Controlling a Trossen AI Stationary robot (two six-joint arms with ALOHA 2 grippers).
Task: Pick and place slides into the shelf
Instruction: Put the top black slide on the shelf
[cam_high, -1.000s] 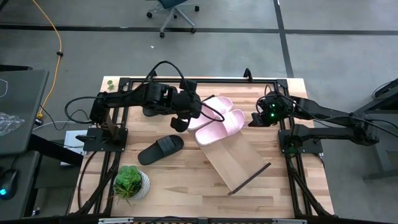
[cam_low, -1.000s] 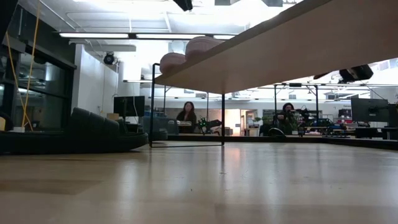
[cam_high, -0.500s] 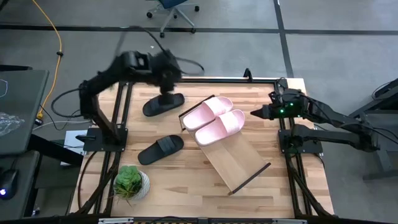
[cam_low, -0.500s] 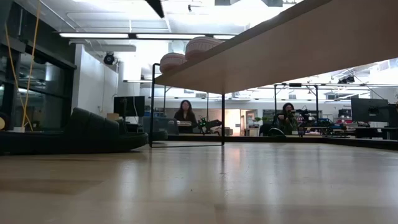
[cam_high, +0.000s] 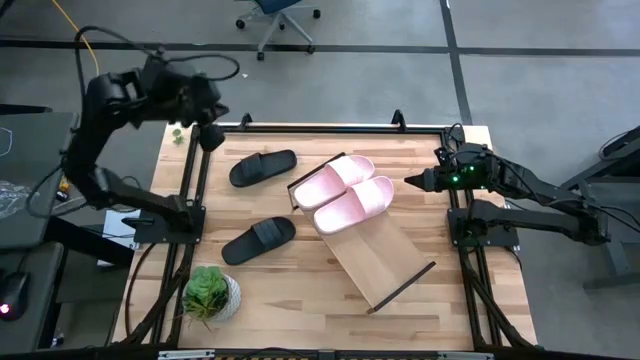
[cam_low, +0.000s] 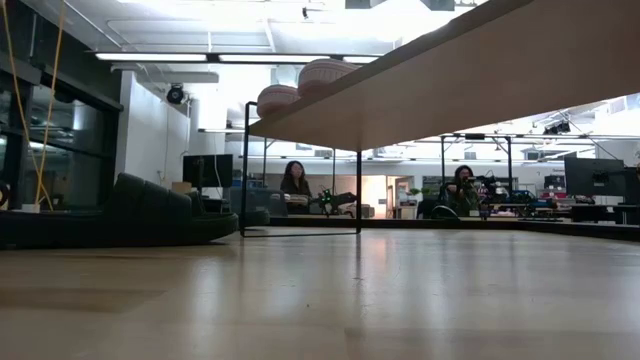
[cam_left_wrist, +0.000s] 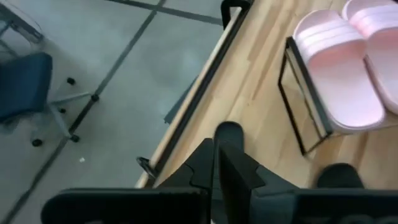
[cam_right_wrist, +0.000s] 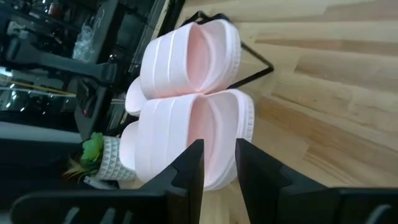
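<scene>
Two pale pink slides (cam_high: 347, 190) lie side by side, soles down, on the far end of the shelf (cam_high: 385, 260), a long light-wood board lying aslant mid-table. They also show in the right wrist view (cam_right_wrist: 193, 106). One black slide (cam_high: 263, 167) lies on the table left of the shelf's far end, and another black slide (cam_high: 258, 239) lies nearer. My left gripper (cam_high: 210, 135) hangs shut and empty above the table's far left corner. My right gripper (cam_high: 410, 183) stands open and empty right of the pink slides, pointing at them.
A small potted plant (cam_high: 212, 293) stands near the table's front left corner. The shelf's near end rim (cam_high: 402, 285) is a thin dark bar. In the low view the shelf (cam_low: 450, 70) stands on thin dark legs. Bare tabletop (cam_high: 300, 300) lies in front of the shelf.
My left gripper has left the pink slides at the shelf's far end and swung up toward the table's far left corner, passing over the far black slide, which lies uncovered now. My right gripper has risen a little. The slides have kept still.
</scene>
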